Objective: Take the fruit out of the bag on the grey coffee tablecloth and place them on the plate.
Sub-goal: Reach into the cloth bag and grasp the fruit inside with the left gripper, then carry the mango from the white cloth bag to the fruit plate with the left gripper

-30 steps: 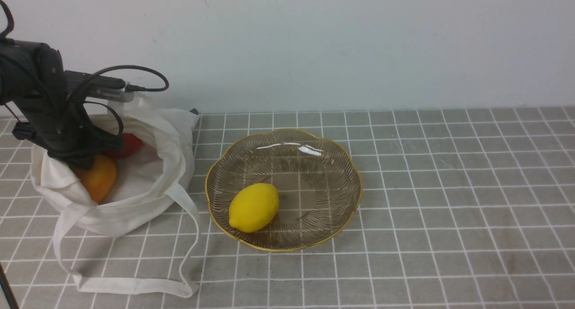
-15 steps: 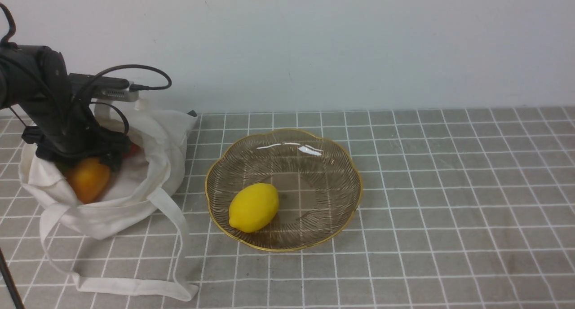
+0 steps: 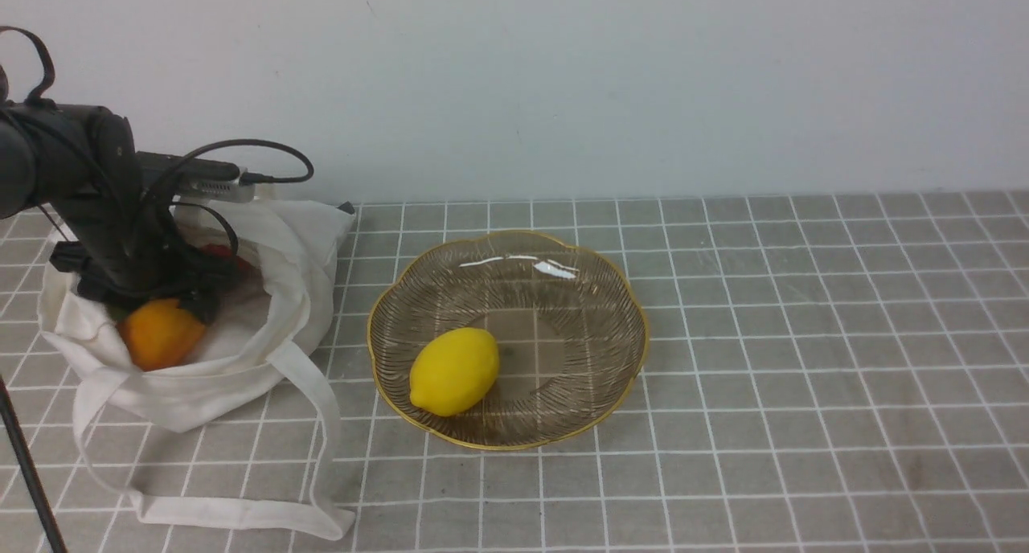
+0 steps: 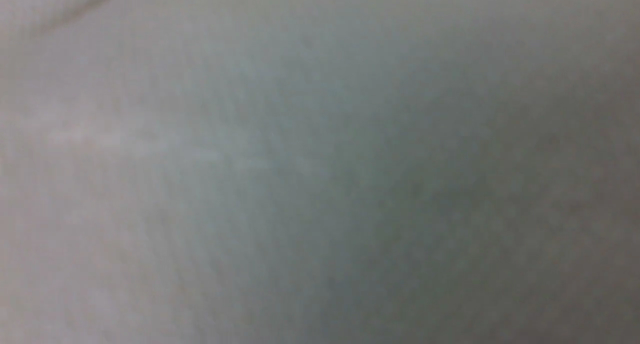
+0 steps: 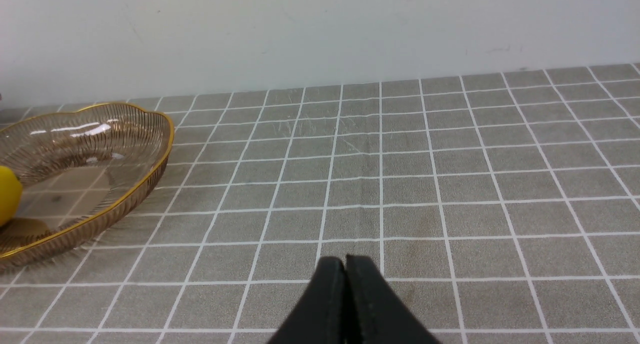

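The off-white bag (image 3: 281,312) lies open at the left on the grey coffee tablecloth (image 3: 804,336). Inside it an orange-yellow fruit (image 3: 157,336) shows near the front and a red fruit (image 3: 221,251) peeks out behind the arm. My left gripper (image 3: 149,292) reaches down into the bag just above the orange fruit; its fingertips are hidden. The left wrist view is filled with blurred pale cloth. The plate (image 3: 563,251) holds one yellow lemon-like fruit (image 3: 454,370). Over bare cloth right of the plate (image 5: 125,194), my right gripper (image 5: 345,264) is shut and holds nothing.
The bag's long straps (image 3: 321,456) trail over the tablecloth toward the front, left of the plate. A plain wall (image 3: 563,79) runs behind the table. A thin dark rod (image 3: 28,473) crosses the bottom left corner.
The left arm has sunk deeper into the bag and shifted slightly right. The bag and its rim are about where they were; the orange fruit lies slightly lower.
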You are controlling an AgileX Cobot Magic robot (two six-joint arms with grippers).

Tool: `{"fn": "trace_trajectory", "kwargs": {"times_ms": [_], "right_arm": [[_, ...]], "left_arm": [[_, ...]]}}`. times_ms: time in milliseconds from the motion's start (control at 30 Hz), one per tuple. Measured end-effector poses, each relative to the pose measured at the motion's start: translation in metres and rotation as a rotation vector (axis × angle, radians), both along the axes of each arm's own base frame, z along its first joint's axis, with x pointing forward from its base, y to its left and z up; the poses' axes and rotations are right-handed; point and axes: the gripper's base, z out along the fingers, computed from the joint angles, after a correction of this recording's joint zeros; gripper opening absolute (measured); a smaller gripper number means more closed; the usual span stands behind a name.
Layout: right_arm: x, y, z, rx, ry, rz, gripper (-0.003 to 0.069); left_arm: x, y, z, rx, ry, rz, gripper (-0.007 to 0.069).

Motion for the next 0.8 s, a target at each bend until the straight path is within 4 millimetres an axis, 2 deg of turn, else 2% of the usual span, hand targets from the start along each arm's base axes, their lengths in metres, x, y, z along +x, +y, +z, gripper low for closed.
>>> {"fn": "trace_trajectory", "kwargs": {"times_ms": [167, 233, 333, 433, 500, 533, 633, 733, 767, 800], "right_arm": [[0.000, 0.000, 0.000, 0.000, 0.000, 0.000, -0.0012], [0.000, 0.000, 0.000, 0.000, 0.000, 0.000, -0.0012], [0.000, 0.000, 0.000, 0.000, 0.000, 0.000, -0.0012], [0.000, 0.000, 0.000, 0.000, 0.000, 0.000, -0.0012], [0.000, 0.000, 0.000, 0.000, 0.000, 0.000, -0.0012], [0.000, 0.000, 0.000, 0.000, 0.000, 0.000, -0.0012], [0.000, 0.000, 0.000, 0.000, 0.000, 0.000, -0.0012], [0.000, 0.000, 0.000, 0.000, 0.000, 0.000, -0.0012], [0.000, 0.000, 0.000, 0.000, 0.000, 0.000, -0.0012], [0.000, 0.000, 0.000, 0.000, 0.000, 0.000, -0.0012]], "left_arm": [[-0.003, -0.007, 0.005, -0.008, 0.074, -0.002, 0.0499], [-0.005, -0.015, 0.016, -0.029, 0.091, -0.001, 0.0499], [-0.010, -0.029, 0.046, -0.077, 0.061, -0.006, 0.0499], [-0.022, -0.047, 0.086, -0.144, 0.000, -0.027, 0.0499], [-0.027, -0.053, 0.099, -0.163, -0.019, -0.035, 0.0499], [-0.034, -0.059, 0.113, -0.188, -0.043, -0.044, 0.0499], [-0.042, -0.067, 0.128, -0.220, -0.061, -0.056, 0.0499], [-0.056, -0.090, 0.151, -0.288, -0.106, -0.112, 0.0499], [-0.061, -0.106, 0.159, -0.331, -0.127, -0.159, 0.0499], [-0.063, -0.113, 0.163, -0.347, -0.141, -0.187, 0.0499]]}}
